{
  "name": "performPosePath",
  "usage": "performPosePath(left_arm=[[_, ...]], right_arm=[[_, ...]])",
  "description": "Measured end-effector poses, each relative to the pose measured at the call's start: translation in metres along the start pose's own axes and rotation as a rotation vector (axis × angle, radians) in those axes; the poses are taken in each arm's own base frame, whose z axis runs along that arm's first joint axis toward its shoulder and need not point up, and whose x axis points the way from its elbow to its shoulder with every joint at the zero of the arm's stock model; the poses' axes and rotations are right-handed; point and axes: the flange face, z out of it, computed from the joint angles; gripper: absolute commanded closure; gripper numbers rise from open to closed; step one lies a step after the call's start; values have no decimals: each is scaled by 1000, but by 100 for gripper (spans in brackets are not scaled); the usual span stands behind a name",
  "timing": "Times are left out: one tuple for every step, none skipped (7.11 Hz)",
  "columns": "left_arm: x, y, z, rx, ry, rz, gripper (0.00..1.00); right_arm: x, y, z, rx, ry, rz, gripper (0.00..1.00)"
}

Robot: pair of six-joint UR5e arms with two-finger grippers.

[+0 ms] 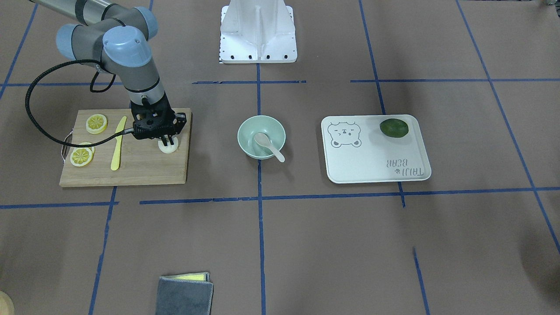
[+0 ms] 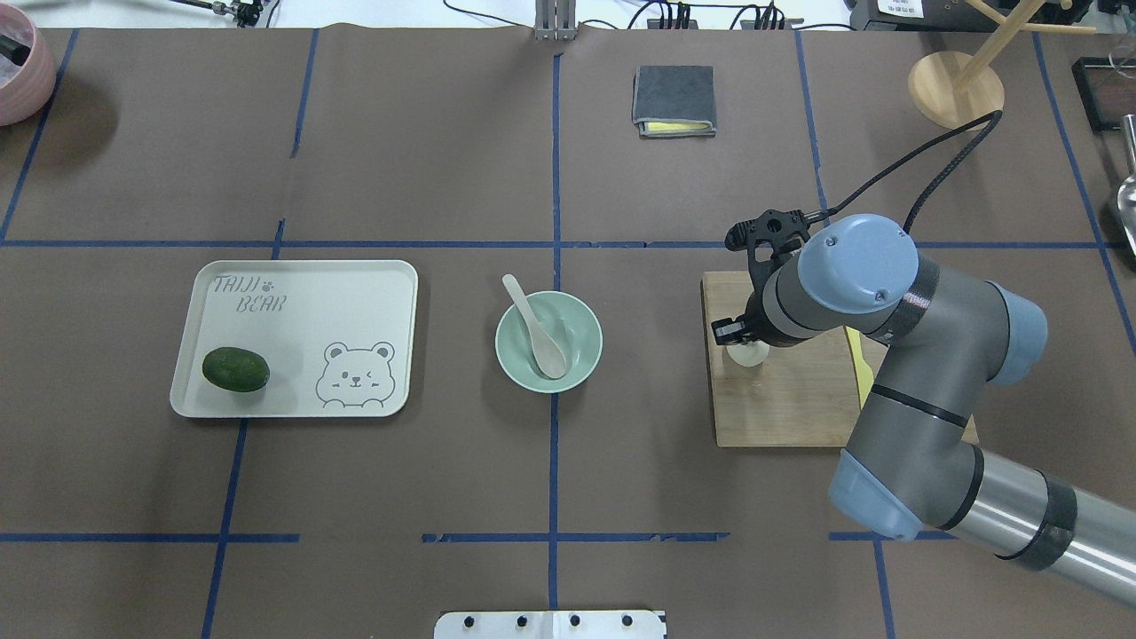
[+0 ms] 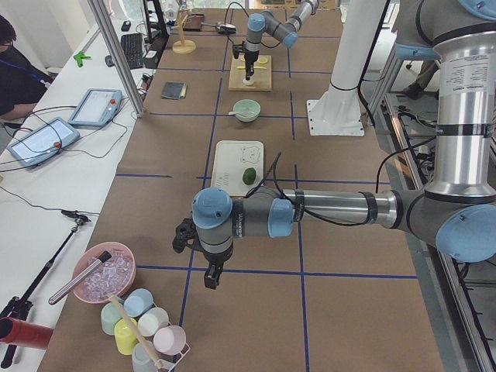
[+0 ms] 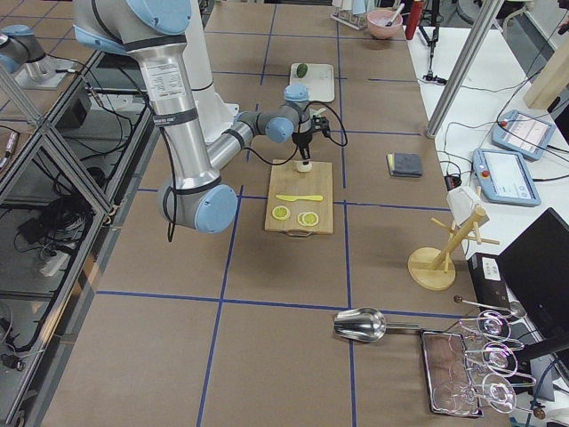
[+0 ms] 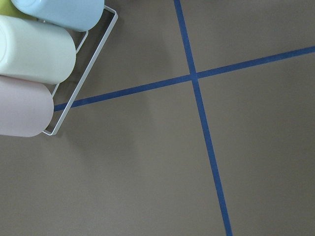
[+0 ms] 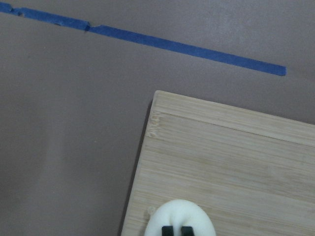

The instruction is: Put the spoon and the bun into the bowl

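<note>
seen from overhead: the left gripper point(image 3: 209, 275) hangs out past the picture's 9 o'clock edge; i cannot tell if its pincer is wide or narrow. then the tray point(image 2: 302, 311) with a green fruit point(image 2: 235, 369) at its 8 o'clock. the spoon point(image 2: 540, 337) lies in the bowl point(image 2: 587, 335), handle toward 11 o'clock. the bun point(image 2: 748, 355) sits at the cutting board's point(image 2: 781, 408) 10 o'clock, with the right gripper point(image 1: 168, 141) narrow, pinching its top.

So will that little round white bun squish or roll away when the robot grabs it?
Probably squishy: the small round white bun looks puffy, and the right gripper pinches its top with fingers close together. It likely won't roll far, resting dome-up on the flat wooden cutting board. Being small, it's probably light.
</note>
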Motion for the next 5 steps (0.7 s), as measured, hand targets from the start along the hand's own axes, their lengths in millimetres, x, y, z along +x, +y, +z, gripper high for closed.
performPosePath(left_arm=[[0, 0, 0, 1, 0, 1, 0], [1, -1, -1, 2, 0, 2, 0], [1, -2, -1, 3, -1, 3, 0], [1, -2, -2, 3, -1, 3, 0], [1, -3, -2, 4, -1, 4, 0]], right_arm=[[-12, -5, -9, 12, -19, 9, 100], [-31, -13, -21, 22, -36, 36, 100], [-59, -26, -38, 23, -43, 75, 100], [-93, -39, -59, 21, -50, 117, 100], [-127, -46, -72, 20, -62, 155, 100]])
